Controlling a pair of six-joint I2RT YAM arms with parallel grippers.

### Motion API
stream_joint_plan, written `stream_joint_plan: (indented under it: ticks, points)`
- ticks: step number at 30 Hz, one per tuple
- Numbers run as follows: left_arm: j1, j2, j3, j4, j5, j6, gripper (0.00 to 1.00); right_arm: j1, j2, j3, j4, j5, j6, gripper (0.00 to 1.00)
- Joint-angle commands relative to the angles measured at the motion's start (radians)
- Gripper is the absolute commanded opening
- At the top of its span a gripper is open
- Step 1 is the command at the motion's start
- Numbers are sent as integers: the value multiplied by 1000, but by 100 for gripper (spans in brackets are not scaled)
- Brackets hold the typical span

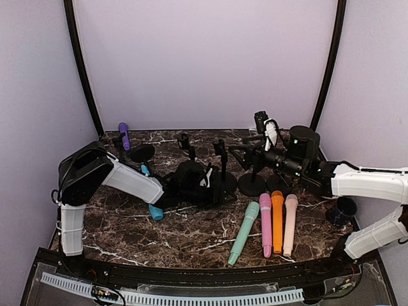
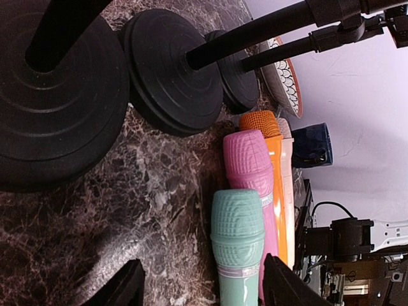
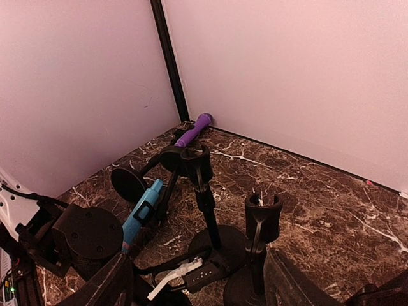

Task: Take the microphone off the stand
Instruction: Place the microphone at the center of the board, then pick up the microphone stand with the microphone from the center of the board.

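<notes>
Microphones sit on black stands (image 1: 223,167) at the back of the dark stone surface (image 1: 191,236). A purple microphone (image 1: 123,136) is at the upper left of the top view, tilted on its stand. A blue microphone (image 1: 155,211) is below it, left of the middle, and the left arm crosses over it. A white part of the right arm's camera mount is at the upper right, up high.

The left pincer (image 1: 217,188) is low in the middle of the top view, near the round black feet of the stands. In the left wrist view its two fingers (image 2: 127,287) are wide apart at the bottom of the frame and hold nothing. The head of a green microphone (image 2: 237,229) lies just ahead, between them.

The green one lies on the surface in a row with a pink microphone (image 1: 265,224), an orange microphone (image 1: 277,220) and a pale microphone (image 1: 290,224), lower right of the middle in the top view. They lie close, side by side.

The right pincer (image 1: 250,153) points to the left, near an empty black stand. In the right wrist view its fingers (image 3: 108,284) are spread apart at the bottom, with nothing in them.

A blue cup (image 1: 342,210) stands at the right edge.
</notes>
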Motion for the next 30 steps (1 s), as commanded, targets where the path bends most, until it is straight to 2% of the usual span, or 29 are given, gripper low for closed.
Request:
stream_joint_plan:
  ticks: [1, 10, 12, 18, 22, 25, 29, 30]
  points:
    - [-5, -47, -16, -23, -24, 33, 66, -7, 1, -16, 45, 21, 9, 71]
    - [-5, -162, -66, -66, -76, 114, 66, -7, -1, -19, 35, 45, 4, 71]
    - [-5, -215, -74, -107, -123, 183, 66, -7, -4, -19, 31, 55, 3, 71]
    - [14, -397, -72, -307, -296, 349, 75, -8, -16, -26, 32, 140, 9, 76]
    - [83, -524, -122, -409, -326, 361, 77, -7, -24, -29, 35, 198, 36, 85]
    - [177, -637, -183, -469, -324, 360, 79, -8, -24, -19, 20, 202, 47, 88]
    - [321, -703, -152, -621, -257, 443, 85, -9, -12, 0, 1, 168, 51, 89]
    - [344, -703, -133, -684, -230, 504, 85, -9, -6, 9, -9, 154, 48, 89]
